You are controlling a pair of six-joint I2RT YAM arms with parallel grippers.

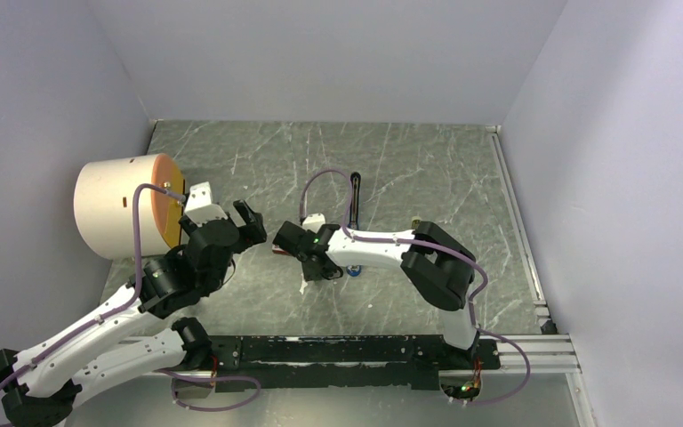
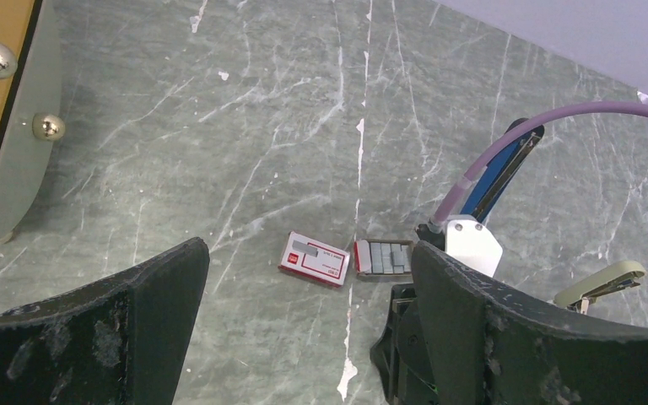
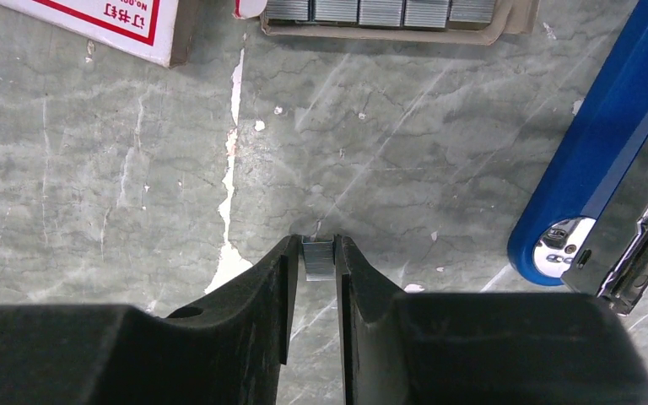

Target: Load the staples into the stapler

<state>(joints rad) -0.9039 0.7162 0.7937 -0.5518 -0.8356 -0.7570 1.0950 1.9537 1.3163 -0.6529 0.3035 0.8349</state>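
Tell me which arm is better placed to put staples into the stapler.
Right. The right gripper is shut on staples, and the stapler lies close beside it in the right wrist view. The left gripper is open, holds nothing, and hangs farther from the stapler.

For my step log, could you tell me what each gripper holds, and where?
The right gripper pinches a small strip of staples by its two opposite sides, at the fingertips. The left gripper is open, holding nothing.
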